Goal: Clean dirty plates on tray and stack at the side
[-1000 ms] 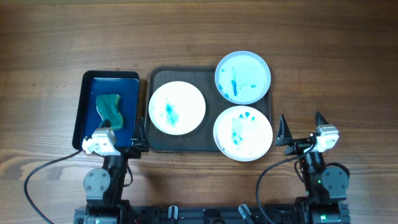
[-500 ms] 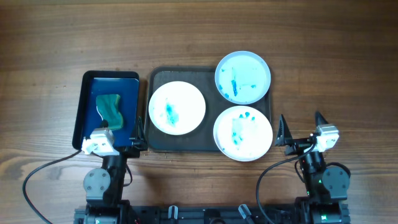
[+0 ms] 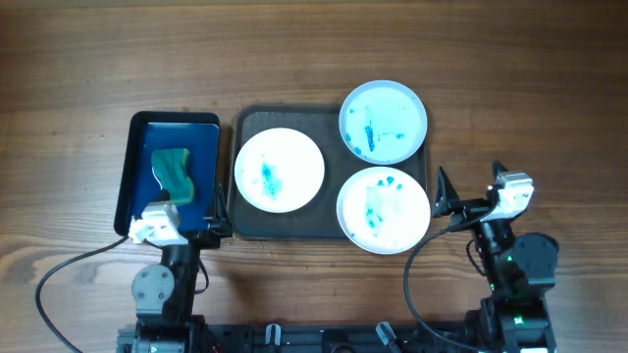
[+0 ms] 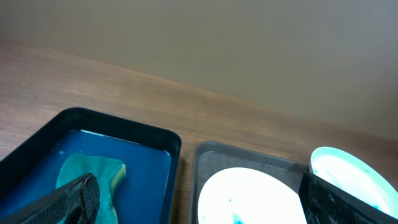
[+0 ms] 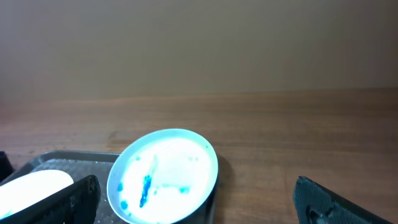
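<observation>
**Three stained plates on the tray, both my claws open and empty**

Three round white plates, each smeared with blue, sit on a dark grey tray in the middle of a wooden worktop. The left plate lies wholly inside the tray. The far right plate, pale blue at its rim, overlaps the tray's far edge. The near right plate hangs over the tray's near edge. None is stacked at the side yet, and all show stains. The tray's long side runs left to right. The plates are round, so they have no long axis to line up with.

My right claw hovers just right of the near right plate, fingers spread wide and holding nothing. That plate lies directly to its left, closer than any other.

My left claw sits near the tray's near left corner, also spread wide and empty. One finger is above a green sponge, which lies in a small tray with a black rim and blue bottom. The other finger is beside the left plate.

I judge the sponge is my left claw's to fetch, since it lies just to its far left. The near right plate falls to my right.
</observation>
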You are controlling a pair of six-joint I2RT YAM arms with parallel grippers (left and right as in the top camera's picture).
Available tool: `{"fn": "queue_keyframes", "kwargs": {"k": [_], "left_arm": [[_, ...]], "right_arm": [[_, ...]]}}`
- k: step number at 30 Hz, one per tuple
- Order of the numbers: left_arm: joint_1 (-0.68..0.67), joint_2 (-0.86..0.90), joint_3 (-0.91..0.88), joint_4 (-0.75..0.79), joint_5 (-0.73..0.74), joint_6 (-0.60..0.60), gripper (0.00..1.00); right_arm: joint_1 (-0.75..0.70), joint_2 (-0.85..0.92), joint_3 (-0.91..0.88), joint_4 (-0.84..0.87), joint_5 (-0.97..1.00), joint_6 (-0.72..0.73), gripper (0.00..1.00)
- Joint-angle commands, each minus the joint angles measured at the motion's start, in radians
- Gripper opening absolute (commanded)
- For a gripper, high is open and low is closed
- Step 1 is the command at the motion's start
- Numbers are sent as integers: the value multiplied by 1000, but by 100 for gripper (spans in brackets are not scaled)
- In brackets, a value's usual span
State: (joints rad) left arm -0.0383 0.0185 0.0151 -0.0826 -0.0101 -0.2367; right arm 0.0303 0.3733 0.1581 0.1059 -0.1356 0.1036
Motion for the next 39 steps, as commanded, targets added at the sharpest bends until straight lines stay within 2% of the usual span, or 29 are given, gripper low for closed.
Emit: {"fn": "queue_keyframes", "kwargs": {"k": [1,6,11,20,22,26,28,29,32,34,39], "left_arm": [[-3,39,45,-26,-45,24,100],[-3,193,200,-96,-55,24,100],[-3,421,447,-283,-55,24,100],[-3,793,901,-651,-55,2,100],[-3,896,1020,-768,-51,-41,100],[-3,1045,1176,-897,49,-40,100],[-3,1080,1186,-901,86,-40,100],[-3,1096,1186,-911,87,-39,100],[-3,1138,1186,-914,88,-40,100],[-3,1159,1186,-914,88,-40,100],[-3,1176,1186,-894,88,-40,100]], "right_arm": [[5,20,32,10,-43,2,100],[5,35,74,5,-71,1,100],[5,71,136,-27,-143,1,100],[5,232,447,-366,-175,-13,100],[5,321,557,-472,-207,-32,100],[5,501,766,-692,-243,-34,100],[5,584,846,-775,-287,-34,100],[5,614,863,-782,-288,-33,100],[5,702,864,-773,-317,120,100],[6,758,864,-765,-389,103,99],[47,876,868,-771,-464,110,84]]}}
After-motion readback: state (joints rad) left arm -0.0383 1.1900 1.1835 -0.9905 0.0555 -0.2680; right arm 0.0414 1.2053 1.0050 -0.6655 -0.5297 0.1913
